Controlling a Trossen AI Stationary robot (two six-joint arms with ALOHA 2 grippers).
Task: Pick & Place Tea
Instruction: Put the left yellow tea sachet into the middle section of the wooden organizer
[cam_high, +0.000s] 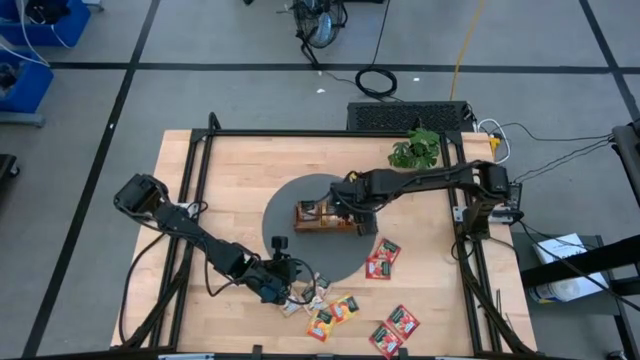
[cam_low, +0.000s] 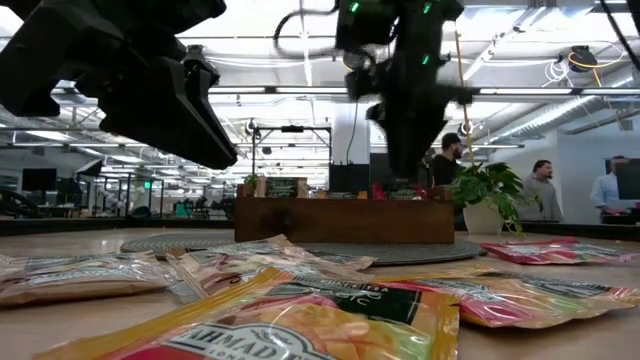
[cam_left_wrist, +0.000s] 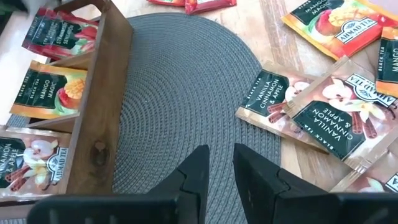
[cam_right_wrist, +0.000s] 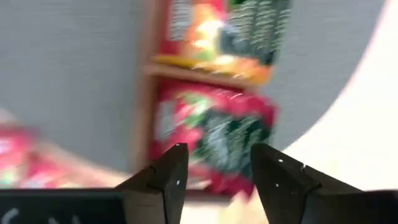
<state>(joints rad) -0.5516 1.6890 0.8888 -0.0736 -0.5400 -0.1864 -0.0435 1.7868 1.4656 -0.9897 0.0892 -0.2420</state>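
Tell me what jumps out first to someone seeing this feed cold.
The wooden tray on the round grey mat mid-table, with the right gripper over it, jaws open above a red sachet in the tray. Then the loose tea sachets strewn along the table's near edge, the left gripper beside them, holding nothing.

Bright, even light from ceiling strip lamps (cam_low: 300, 92), seen in low view. Soft, short shadows on the table (cam_high: 240, 165) in high view, no hard glare. Low view: near tea sachets (cam_low: 300, 325) big & fuzzy, out of focus; wooden tray (cam_low: 345, 220) farther back sharper; arms dark against the bright room. Right wrist view smeared all over, red sachet (cam_right_wrist: 214, 140) blurry, print not readable. Left wrist view sharp, labels easy to read on the beige sachets (cam_left_wrist: 323, 112); slight shine on wrappers.
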